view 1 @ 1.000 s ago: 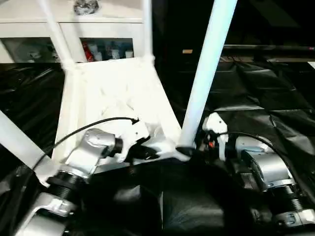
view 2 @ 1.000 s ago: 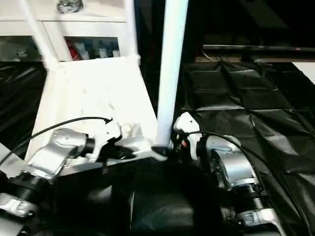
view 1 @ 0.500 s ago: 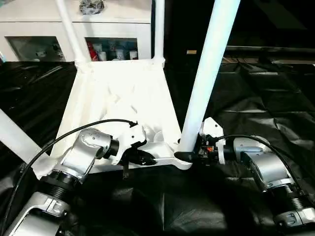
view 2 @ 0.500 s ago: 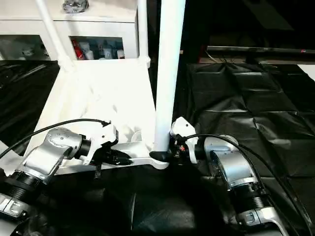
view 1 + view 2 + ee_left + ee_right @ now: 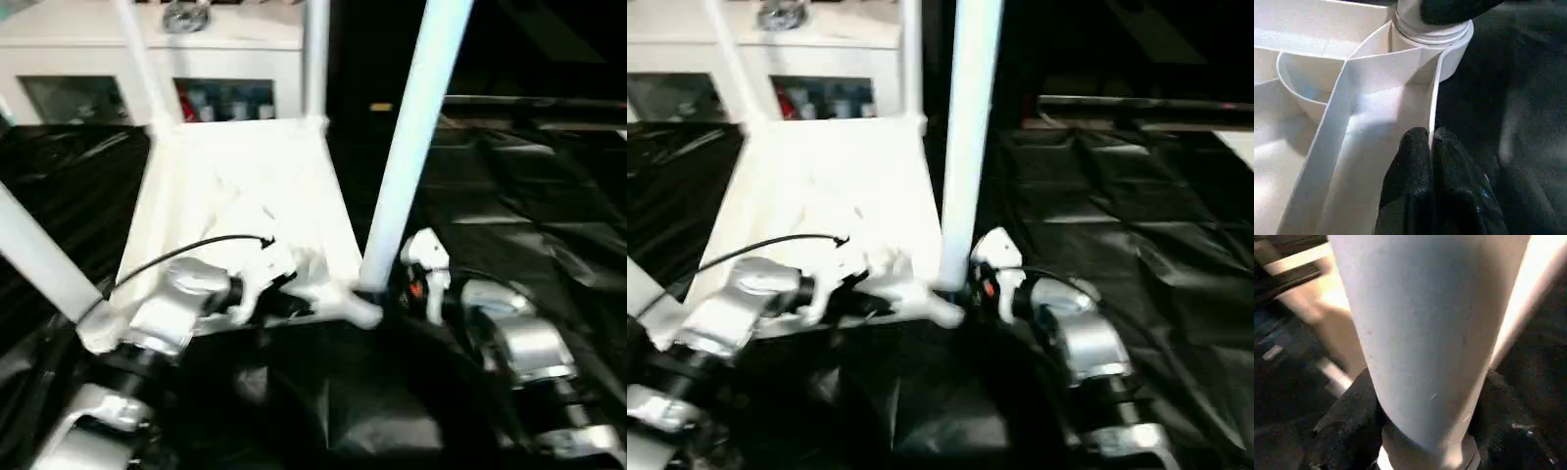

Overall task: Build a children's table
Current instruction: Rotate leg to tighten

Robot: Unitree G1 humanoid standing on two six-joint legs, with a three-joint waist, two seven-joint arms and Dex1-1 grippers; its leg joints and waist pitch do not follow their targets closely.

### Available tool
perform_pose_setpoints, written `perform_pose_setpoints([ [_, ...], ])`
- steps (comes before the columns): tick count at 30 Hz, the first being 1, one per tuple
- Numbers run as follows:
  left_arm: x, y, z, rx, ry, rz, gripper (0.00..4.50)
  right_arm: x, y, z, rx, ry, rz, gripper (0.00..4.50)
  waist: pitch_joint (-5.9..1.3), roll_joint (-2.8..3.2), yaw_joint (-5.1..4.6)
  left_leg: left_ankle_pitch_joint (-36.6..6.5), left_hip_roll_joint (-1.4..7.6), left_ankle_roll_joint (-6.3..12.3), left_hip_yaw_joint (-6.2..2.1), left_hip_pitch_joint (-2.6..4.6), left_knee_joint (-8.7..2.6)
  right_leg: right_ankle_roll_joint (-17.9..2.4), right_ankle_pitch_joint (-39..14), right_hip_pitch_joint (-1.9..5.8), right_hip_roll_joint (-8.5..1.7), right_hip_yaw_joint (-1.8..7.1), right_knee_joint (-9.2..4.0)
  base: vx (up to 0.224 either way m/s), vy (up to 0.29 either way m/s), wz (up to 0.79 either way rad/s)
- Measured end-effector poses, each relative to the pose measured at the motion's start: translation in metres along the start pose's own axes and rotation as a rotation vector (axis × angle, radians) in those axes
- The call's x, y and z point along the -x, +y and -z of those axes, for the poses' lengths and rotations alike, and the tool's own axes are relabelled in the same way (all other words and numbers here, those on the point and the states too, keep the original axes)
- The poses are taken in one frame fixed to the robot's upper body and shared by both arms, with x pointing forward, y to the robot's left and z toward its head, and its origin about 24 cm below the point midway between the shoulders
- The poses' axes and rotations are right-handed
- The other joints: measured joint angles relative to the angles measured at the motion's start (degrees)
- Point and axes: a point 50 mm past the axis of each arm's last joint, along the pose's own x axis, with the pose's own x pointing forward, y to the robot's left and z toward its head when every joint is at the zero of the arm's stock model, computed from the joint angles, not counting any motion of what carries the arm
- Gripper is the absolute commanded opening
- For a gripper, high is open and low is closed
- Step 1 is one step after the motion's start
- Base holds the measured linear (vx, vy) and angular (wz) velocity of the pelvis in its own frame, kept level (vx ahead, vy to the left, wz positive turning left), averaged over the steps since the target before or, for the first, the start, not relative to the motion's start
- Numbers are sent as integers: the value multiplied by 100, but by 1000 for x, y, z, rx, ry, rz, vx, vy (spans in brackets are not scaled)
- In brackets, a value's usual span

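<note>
— What's over on the left?

— One white leg [image 5: 39, 257] slants up from the near left corner of the tabletop [image 5: 240, 201], which lies upside down on black sheeting [image 5: 529, 225] with its ribbed underside facing up. Two more legs stand at the far corners, in front of a white cabinet [image 5: 225, 59] with glass doors.

— And the left hand [image 5: 1431, 147]?

— It sits at the near edge of the tabletop. Its two black fingers [image 5: 1410, 166] are pinched together on a thin upright rib of the rim, just beside the near right corner socket [image 5: 1444, 39].

— What stands in that socket?

— The fourth leg [image 5: 416, 137], upright, rising out of the top of the head views.

— The right hand [image 5: 1425, 431]?

— It is at the foot of that leg, just right of the corner. Its fingers [image 5: 1347, 426] sit on either side of the leg's base, closed around it right above the socket.

— And further right?

— Just wrinkled black sheeting.
</note>
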Motion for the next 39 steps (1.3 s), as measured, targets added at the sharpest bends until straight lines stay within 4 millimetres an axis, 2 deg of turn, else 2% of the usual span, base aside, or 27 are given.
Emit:
perform_pose_setpoints([
  [2, -12, -1, -4, 26, -11, -63, 0, -11, -3, -1, -27, -15, 134, 204, -5, -8, -74, 0, -3, 0, -9, 7, 3, 2, -1, -6, -3, -7, -10, 0, 0, 0],
  [5, -21, -4, -8, 38, -26, -106, 0, -18, -5, -4, -20, -19, 223, 204, -5, -10, -166, 0, -7, 0, -23, 2, 2, 3, -2, -15, -4, -15, -42, 0, 0, 0],
  [7, -22, -5, -9, 42, -29, -109, 0, -18, -6, -4, -14, -21, 233, 204, -5, -9, -170, 0, -7, 0, -23, 2, 1, 3, -2, -14, -3, -15, -51, 0, 0, 0],
  [9, -23, -5, -9, 43, -30, -113, 0, -19, -5, -4, -4, -24, 242, 257, -5, -9, -171, 0, -8, 0, -22, 0, 1, 2, -1, -15, -3, -13, -59, 0, 0, 0],
  [13, -22, -4, -9, 42, -30, -115, 0, -22, -3, -4, -16, -34, 241, 278, -5, -9, -183, 0, -9, 0, -22, 2, 1, 2, -1, -17, -3, -11, -65, 0, 0, 0],
  [15, -21, -4, -9, 36, -28, -101, 0, -21, -2, -4, -14, -37, 230, 313, -4, -5, -186, 0, -9, 0, -21, 0, -1, 1, -1, -22, -3, -9, -66, 0, 0, 0],
  [24, -7, -4, -5, -21, -18, 0, 0, -1, -4, -7, 55, -1, 8, 324, -7, 1, -154, 0, -2, 0, -20, -1, -17, -50, 82, -24, 4, -14, -63, 0, 0, 0],
  [29, 10, 0, 1, -81, 15, 87, 0, 16, -2, -10, 117, 75, -209, 324, -12, 11, -66, 0, 6, 0, -21, -3, -45, -32, 67, -27, 8, -25, -63, 0, 0, 0],
  [32, 19, 2, 3, -112, 35, 123, 0, 20, 1, -11, 134, 109, -295, 324, -13, 13, 1, -1, 6, -1, -19, -2, -46, -33, 64, -27, 8, -25, -64, 0, 0, 0],
  [39, 26, 1, 7, -139, 63, 193, 0, 18, 9, -12, 153, 149, -409, 324, -14, 12, 56, -1, 6, -3, -13, 1, -43, -33, 65, -21, 6, -20, -64, 0, 0, 0],
])
